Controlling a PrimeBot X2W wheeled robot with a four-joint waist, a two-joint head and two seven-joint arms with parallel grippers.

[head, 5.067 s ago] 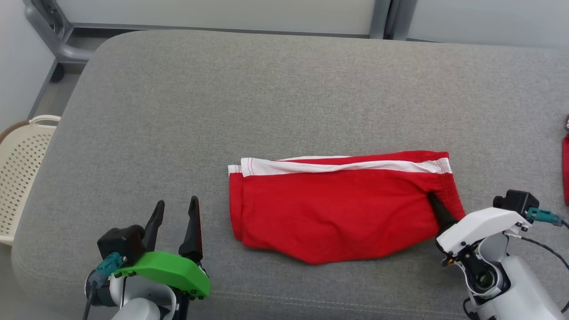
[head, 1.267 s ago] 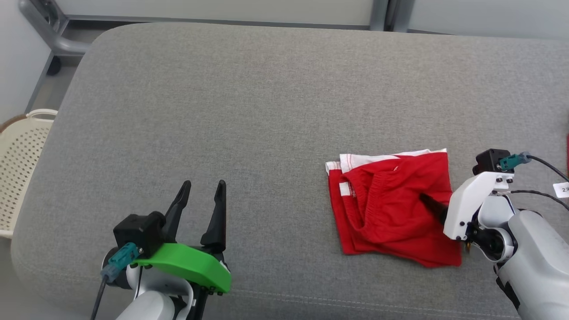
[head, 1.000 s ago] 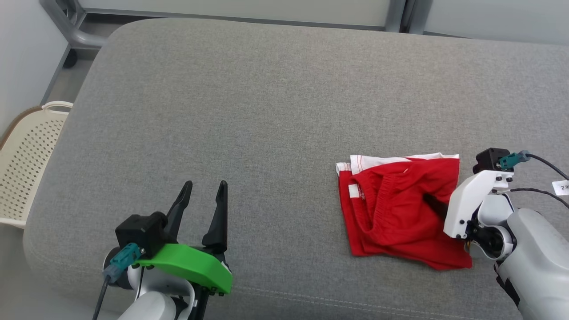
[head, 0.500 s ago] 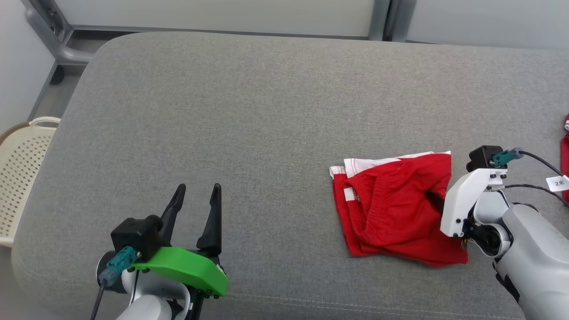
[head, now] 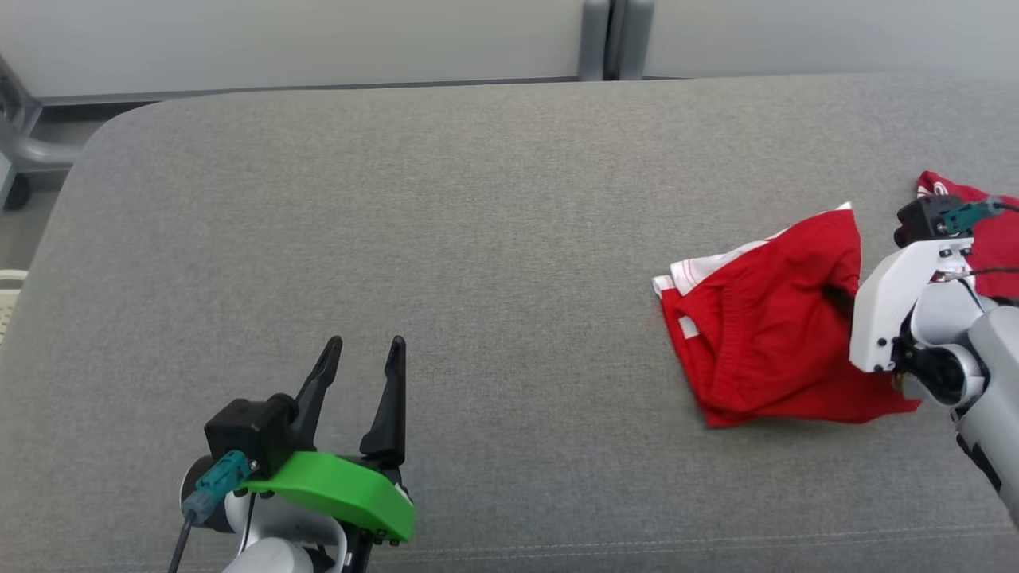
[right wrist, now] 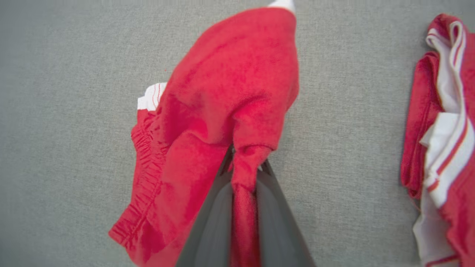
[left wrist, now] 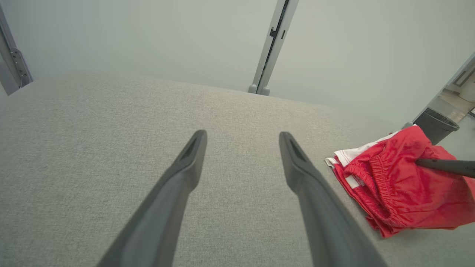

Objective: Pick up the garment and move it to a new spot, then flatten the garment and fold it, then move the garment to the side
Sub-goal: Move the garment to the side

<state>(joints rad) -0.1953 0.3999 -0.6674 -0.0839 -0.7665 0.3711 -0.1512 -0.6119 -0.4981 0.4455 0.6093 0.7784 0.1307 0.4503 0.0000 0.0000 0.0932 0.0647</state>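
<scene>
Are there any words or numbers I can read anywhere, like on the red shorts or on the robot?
No words, numbers or labels can be read.
Red shorts: plain red with white trim, no print showing.
Other red garment: a small curved white mark near its top edge, too small to tell whether it is writing.
Green cover on the left wrist: no lettering.

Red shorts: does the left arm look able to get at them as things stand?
Probably, with a long reach: only grey cushion lies between the open left gripper and the red shorts. The right gripper is shut on their right side, though.
</scene>
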